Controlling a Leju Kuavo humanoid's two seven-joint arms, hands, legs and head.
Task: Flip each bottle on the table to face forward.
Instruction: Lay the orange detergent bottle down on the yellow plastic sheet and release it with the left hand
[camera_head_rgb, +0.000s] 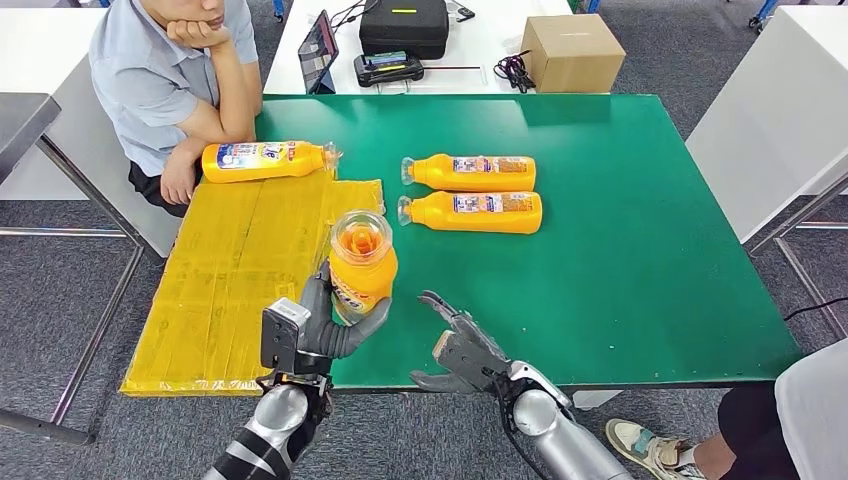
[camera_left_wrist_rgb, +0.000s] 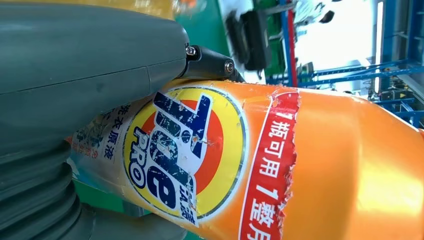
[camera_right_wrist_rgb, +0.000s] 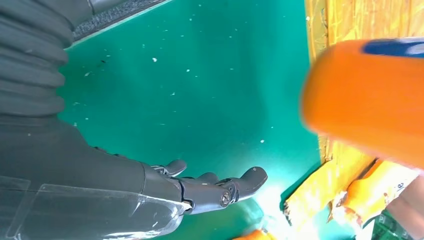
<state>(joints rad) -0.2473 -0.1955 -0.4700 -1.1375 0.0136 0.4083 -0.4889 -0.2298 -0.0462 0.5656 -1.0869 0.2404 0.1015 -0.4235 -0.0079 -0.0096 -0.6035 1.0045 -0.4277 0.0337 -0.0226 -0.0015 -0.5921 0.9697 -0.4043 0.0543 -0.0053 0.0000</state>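
orange bottle (camera_head_rgb: 361, 262) is held in the air above the near edge of the green table (camera_head_rgb: 640, 250), gripped by the left hand (camera_head_rgb: 325, 325) with fingers wrapped around its body. at its 3 o'clock, the right hand (camera_head_rgb: 455, 345) hovers, fingers spread, holding nothing.

Left robot hand (camera_head_rgb: 335, 325) grips; right robot hand (camera_head_rgb: 462, 350) spread, empty.
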